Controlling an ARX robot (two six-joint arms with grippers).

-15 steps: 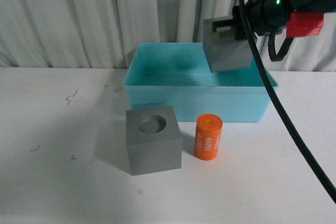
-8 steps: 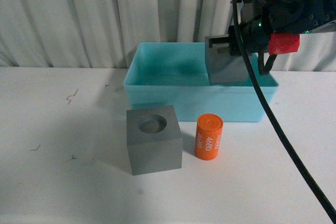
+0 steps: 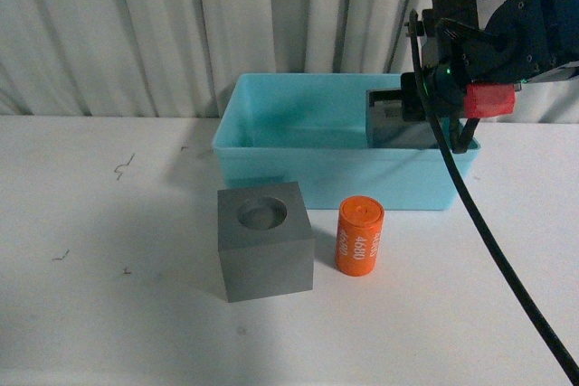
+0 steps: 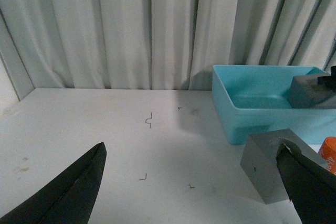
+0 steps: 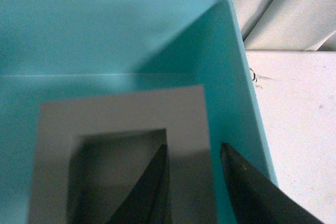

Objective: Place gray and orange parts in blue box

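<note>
R fingers (image 5: 247, 190) pinch cube (image 5: 123, 109) wall at slot, in box (image 3: 271, 155) | L fingers (image 4: 73, 187) spread | we judge cube stiff, hefty

We see pale, pleated curtains (image 3: 136, 33) hanging across the whole back — soft folds, evenly lit. Below them lies a white table (image 3: 90, 314), its surface flecked with small dark marks (image 3: 122, 167).

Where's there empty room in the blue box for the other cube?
In the blue box, the left and middle floor is bare, bordered by its left wall and the rectangular-hole cube. The right end is crowded: the right gripper holds that cube by the right wall.
</note>
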